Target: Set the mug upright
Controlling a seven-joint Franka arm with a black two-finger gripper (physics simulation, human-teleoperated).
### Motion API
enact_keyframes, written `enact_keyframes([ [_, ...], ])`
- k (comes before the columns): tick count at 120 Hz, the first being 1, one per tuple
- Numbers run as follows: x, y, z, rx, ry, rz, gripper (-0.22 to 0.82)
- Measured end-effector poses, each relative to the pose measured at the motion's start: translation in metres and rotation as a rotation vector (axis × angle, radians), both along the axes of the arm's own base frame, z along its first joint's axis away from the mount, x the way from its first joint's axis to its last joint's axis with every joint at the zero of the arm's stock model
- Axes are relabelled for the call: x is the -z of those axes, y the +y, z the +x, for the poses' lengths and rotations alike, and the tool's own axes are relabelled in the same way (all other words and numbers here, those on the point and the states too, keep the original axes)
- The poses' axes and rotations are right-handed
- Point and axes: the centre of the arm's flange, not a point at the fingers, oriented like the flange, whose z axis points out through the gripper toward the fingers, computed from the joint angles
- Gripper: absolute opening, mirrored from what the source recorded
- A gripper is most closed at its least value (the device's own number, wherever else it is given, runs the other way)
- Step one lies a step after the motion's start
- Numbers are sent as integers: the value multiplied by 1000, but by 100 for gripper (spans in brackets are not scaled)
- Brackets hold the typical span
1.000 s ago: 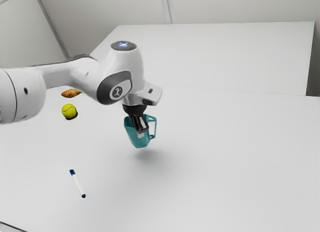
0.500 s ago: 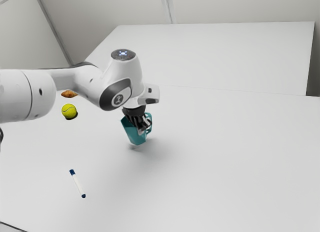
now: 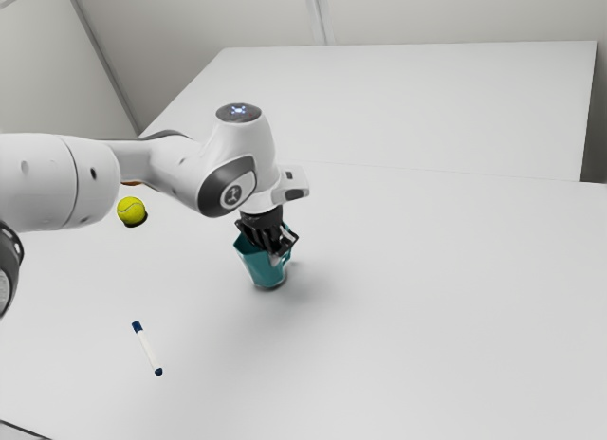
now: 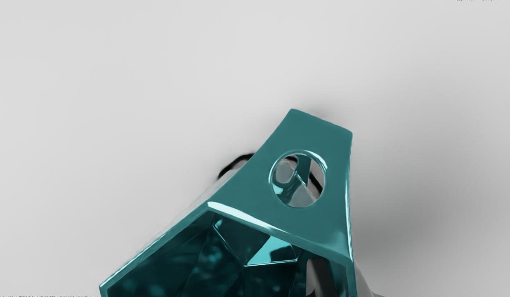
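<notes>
Nearest to us, a white marker with dark blue ends (image 3: 147,351) is lying on the tabletop (image 3: 408,345), toward its near edge on the exterior view's left. Farther in, well apart from the marker, our hand (image 3: 276,253) is pointing downward and is grasping the teal mug (image 3: 262,264) by its wall. In the wrist view, one finger (image 4: 323,280) is reaching inside the mug, and the other is pressing from outside, with the wall between them. The mug is leaning a little, its opening tilting to the exterior view's left, and its handle, which is having a round hole, is standing out on the exterior view's right. Its base is being very near the tabletop; whether it is touching, we cannot tell. Beyond the mug, toward the tabletop's far edge on the exterior view's left, a yellow-green ball (image 3: 132,210) is resting. Just behind it, a brown thing (image 3: 133,184) is showing partly below our arm (image 3: 142,162).
</notes>
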Motion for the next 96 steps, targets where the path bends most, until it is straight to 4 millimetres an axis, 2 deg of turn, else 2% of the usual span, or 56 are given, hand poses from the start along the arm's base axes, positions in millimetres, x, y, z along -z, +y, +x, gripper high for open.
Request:
enact_keyframes([
  [10, 1, 0, 0, -18, 0, -6, -8],
  [24, -3, 0, 0, -42, -4, -20, 14],
  [38, -31, -2, -4, -61, -36, -44, 34],
  [55, -66, -8, -8, -69, -66, -61, 47],
  [64, -97, -10, 4, -61, -91, -69, 51],
  [75, -163, -3, 22, -61, -140, -89, 54],
  [85, -211, 15, 25, -72, -150, -88, 56],
  [90, -230, 24, 29, -75, -150, -87, 57],
  [96, -243, 31, 31, -73, -139, -85, 58],
])
